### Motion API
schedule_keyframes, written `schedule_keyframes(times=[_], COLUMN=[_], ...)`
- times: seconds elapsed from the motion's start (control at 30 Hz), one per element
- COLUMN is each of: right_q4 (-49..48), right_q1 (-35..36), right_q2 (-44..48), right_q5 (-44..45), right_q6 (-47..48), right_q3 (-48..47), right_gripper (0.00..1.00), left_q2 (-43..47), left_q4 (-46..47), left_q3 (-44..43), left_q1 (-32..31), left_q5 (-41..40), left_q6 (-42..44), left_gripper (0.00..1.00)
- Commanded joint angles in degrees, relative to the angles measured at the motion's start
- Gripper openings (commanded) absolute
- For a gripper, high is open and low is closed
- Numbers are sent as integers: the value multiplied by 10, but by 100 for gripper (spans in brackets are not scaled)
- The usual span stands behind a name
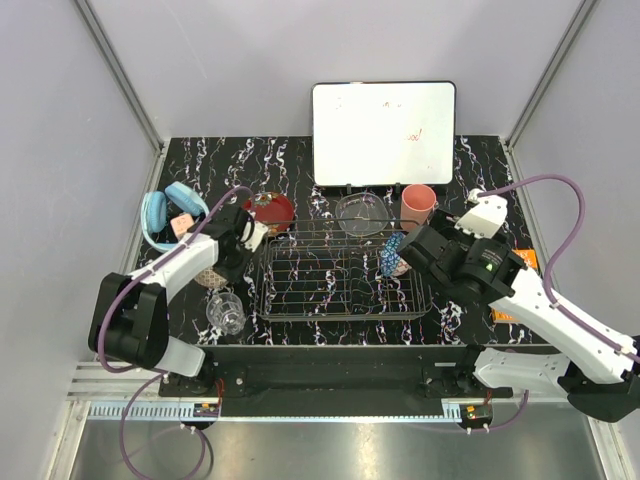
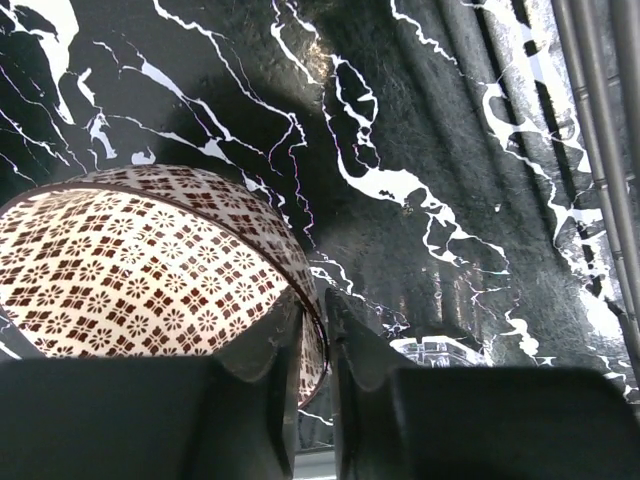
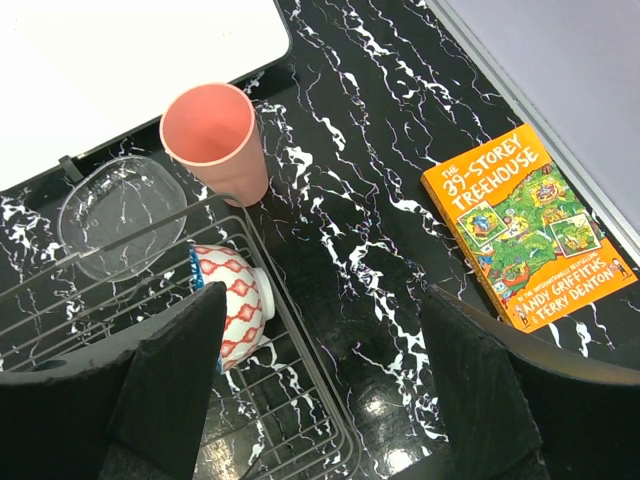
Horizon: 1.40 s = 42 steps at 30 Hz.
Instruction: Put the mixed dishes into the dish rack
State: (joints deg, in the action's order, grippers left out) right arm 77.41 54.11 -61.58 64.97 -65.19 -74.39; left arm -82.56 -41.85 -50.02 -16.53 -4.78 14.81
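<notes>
Small glass [image 1: 225, 312] sits near-left of rack [image 1: 330, 290]; left gripper [image 2: 318, 335] clamped on rim of lattice bowl [image 2: 150, 270], just left of rack; right gripper [image 3: 322, 300] jaws wide open above rack's right end; blue patterned bowl [image 3: 232, 302] on its side in rack there; pink cup [image 3: 215, 140], glass bowl [image 3: 120, 215] and red bowl [image 1: 272, 210] on table [image 1: 455, 170] just beyond rack.

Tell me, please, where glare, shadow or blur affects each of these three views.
Top external: evenly lit and sharp, though the whiteboard is nearly washed out. Left wrist: the lattice-patterned bowl is brightly lit, the marble tabletop shows sheen, the left tool is dark and soft. Right wrist: book and pink cup are crisp; the whiteboard is blown out.
</notes>
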Motion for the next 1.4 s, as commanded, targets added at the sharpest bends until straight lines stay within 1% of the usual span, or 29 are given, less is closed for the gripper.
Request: schedule_keyframes(times=[0.0, 0.07, 0.13, 0.17, 0.23, 0.27, 0.33, 0.37, 0.43, 0.47, 0.5, 0.53, 0.57, 0.6, 0.63, 0.67, 0.7, 0.73, 0.8, 0.83, 0.93, 1.0, 1.17, 1.3, 1.37], right_q4=[-2, -3, 0, 6, 28, 35, 48, 48, 42, 35, 24, 21, 22, 21, 21, 21, 19, 16, 7, 3, -12, -37, -119, -136, -145], right_q1=[4, 5, -1, -5, -27, -34, -66, -80, -103, -120, -127, -133, -145, -151, -154, -160, -161, -162, -168, -168, -172, -172, -172, -172, -172], right_q2=[3, 3, 1, -3, -19, -24, -39, -42, -52, -56, -64, -68, -73, -80, -83, -85, -85, -85, -85, -86, -94, -98, -106, -116, -119], right_q5=[25, 29, 29, 24, 5, 0, -23, -33, -59, -67, -75, -87, -92, -102, -107, -110, -114, -117, -132, -138, -165, -195, -263, -292, -300], right_q6=[-19, -20, -32, -41, -76, -86, -111, -119, -129, -130, -128, -130, -134, -139, -140, -141, -143, -143, -140, -138, -133, -124, -102, -87, -81], right_q3=[13, 25, 40, 44, 55, 58, 72, 79, 103, 111, 123, 128, 130, 135, 137, 138, 143, 145, 155, 159, 173, 187, 217, 216, 211], right_gripper=[86, 85, 83, 84, 83, 84, 84, 86, 87, 89, 90, 90, 91, 91, 92, 93, 93, 93, 94, 94, 94, 94, 93, 93, 92], left_q2=[25, 49, 82, 92, 124, 132, 152, 156, 158, 155, 147, 143, 138, 129, 125, 122, 114, 109, 95, 89, 68, 51, 29, 36, 44], left_q4=[-2, -27, -48, -80, -108, -131, -155, -177, -195, -212, -220, -234, -238, -241, -242, -241, -239, -230, -217, -201, -150, -125, -56, 31, 54], left_q3=[-4, -23, -46, -80, -116, -154, -198, -243, -290, -335, -357, -378, -412, -426, -437, -455, -461, -471, -474, -472, -463, -461, -448, -402, -382], left_q1=[-1, -1, -1, -1, -1, -1, -1, -1, -1, -1, -2, -3, -8, -11, -15, -21, -24, -28, -39, -42, -60, -89, -170, -186, -186], left_q5=[-14, -8, -8, 1, 6, 10, 21, 42, 70, 103, 121, 164, 190, 215, 264, 292, 318, 368, 426, 486, 571, 593, 627, 666, 674], left_q6=[-5, -8, -8, -8, -7, -7, -8, -9, -18, -23, -34, -41, -48, -62, -70, -78, -95, -105, -138, -146, -203, -240, -290, -349, -374], left_gripper=[14, 10, 8, 7, 6, 5, 4, 3, 1, 0, 0, 0, 0, 0, 0, 0, 0, 0, 0, 0, 0, 0, 0, 0, 0])
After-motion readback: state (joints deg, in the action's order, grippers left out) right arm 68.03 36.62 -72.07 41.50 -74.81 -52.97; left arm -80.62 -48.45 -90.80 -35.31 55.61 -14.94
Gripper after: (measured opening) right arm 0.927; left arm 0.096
